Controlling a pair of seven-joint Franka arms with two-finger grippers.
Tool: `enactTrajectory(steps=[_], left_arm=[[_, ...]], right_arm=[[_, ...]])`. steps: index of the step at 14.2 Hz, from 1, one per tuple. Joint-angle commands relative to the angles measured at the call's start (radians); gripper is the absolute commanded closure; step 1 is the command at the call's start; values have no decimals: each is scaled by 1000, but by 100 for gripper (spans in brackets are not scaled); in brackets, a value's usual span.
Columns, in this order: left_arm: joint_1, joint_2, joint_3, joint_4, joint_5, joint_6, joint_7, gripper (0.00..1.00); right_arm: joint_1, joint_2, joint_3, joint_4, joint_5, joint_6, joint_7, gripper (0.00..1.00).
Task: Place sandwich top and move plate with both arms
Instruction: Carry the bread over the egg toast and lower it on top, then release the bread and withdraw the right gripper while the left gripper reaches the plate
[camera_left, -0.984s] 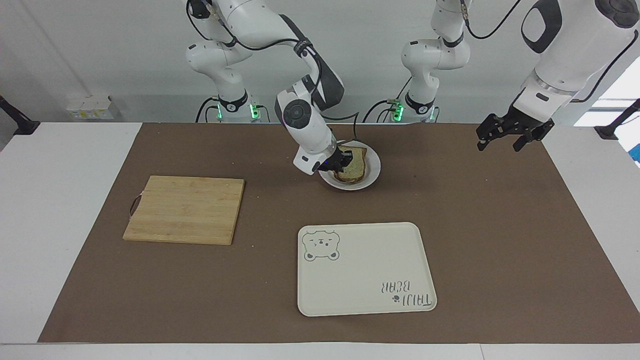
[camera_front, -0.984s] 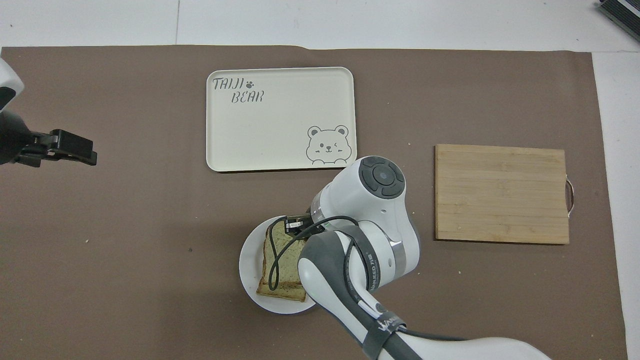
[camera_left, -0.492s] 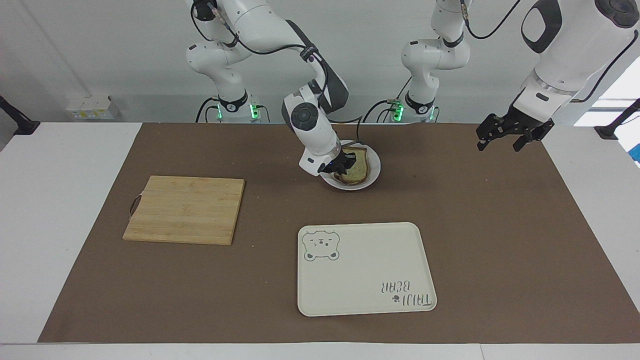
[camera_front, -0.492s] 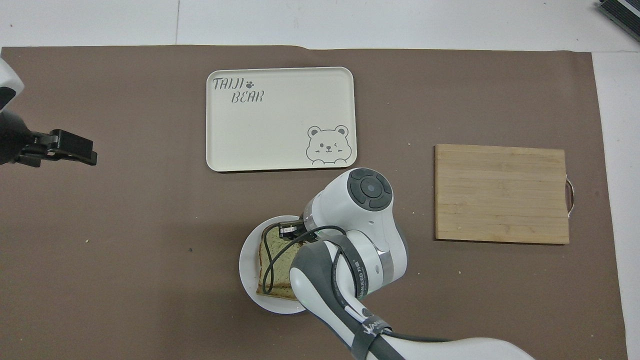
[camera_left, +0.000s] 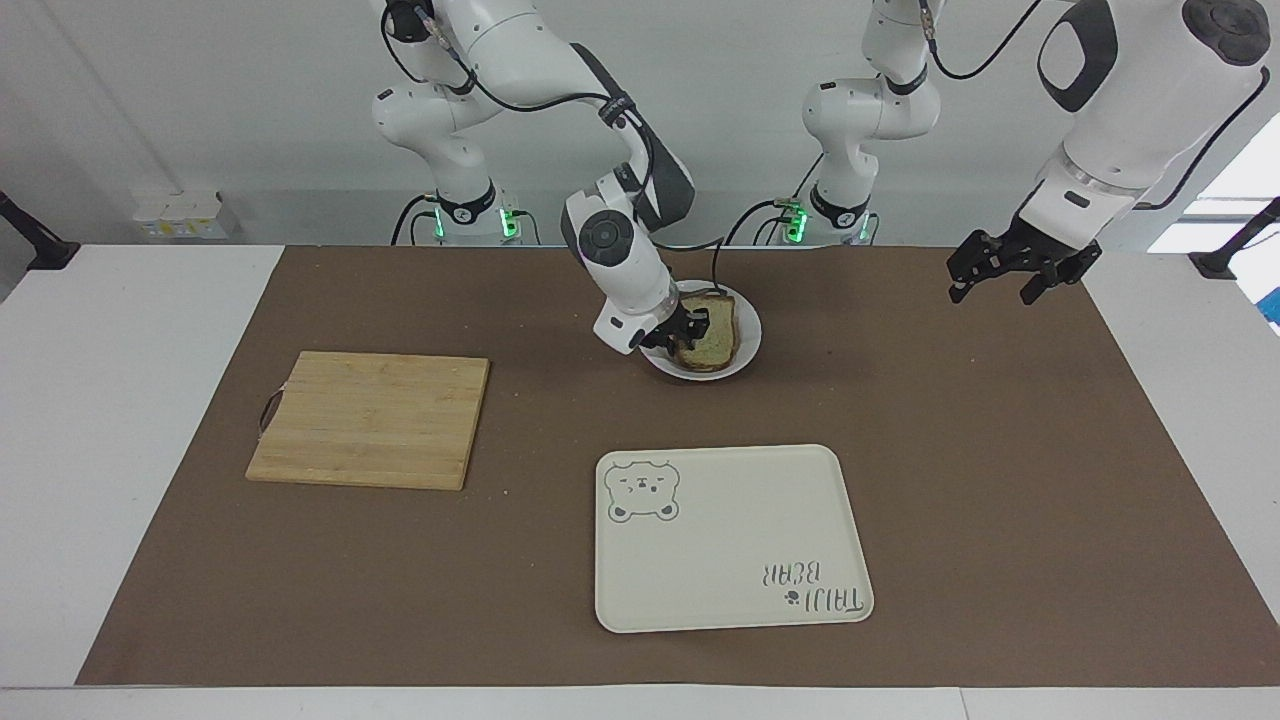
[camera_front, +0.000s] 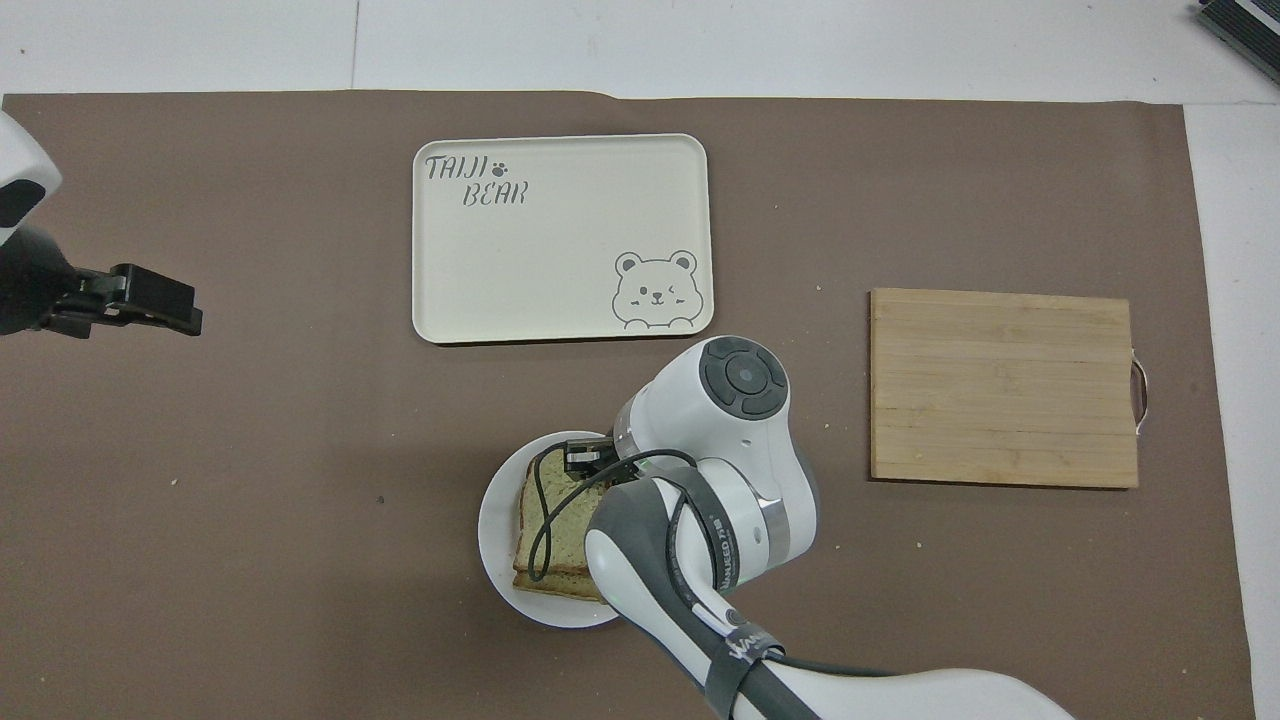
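The white plate (camera_left: 750, 345) stands near the robots, mid-table, and also shows in the overhead view (camera_front: 493, 530). The sandwich top (camera_left: 716, 338), a pale greenish slice with brown crust, lies on a lower slice whose edge (camera_front: 545, 584) shows beneath it. My right gripper (camera_left: 690, 328) is low over the plate's rim toward the right arm's end and is opening to let go of the edge of the sandwich top (camera_front: 555, 520). My left gripper (camera_left: 1000, 282) waits open and empty, raised over the mat at the left arm's end (camera_front: 160, 303).
A cream rectangular tray with a bear drawing (camera_left: 730, 540) lies farther from the robots than the plate. A wooden cutting board (camera_left: 370, 420) lies toward the right arm's end. A brown mat (camera_left: 950, 450) covers the table.
My right gripper has shifted slightly toward the robots with the sandwich top, which now sits lower on the slice beneath. The left gripper has barely drifted.
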Motion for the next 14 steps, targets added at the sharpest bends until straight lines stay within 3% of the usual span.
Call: enactTrajectory(steps=[1,3,5,7,11,14], left_arm=[[-16,-27,3,-77,-30,26,14,0],[-18,-48,0,-158,-76,82,15,0],[-44,-91,1,-262,-131,148,15,0],[-45,-139,3,-392,-261,239,25,0],[-123,-133,1,-448,-294,310,92,0],[-179,-134,1,-557,-346,403,104,0]], right_arm=[[4,-8,1,-3,-44,26,10,0],[-8,-19,-4,5,-171,24,14,0],[-23,-44,-16,13,-211,23,16,0],[-81,-83,-13,17,-286,20,14,0],[-152,-143,-15,22,-383,-12,14,0],[-219,-168,-12,115,-483,-136,10,0]])
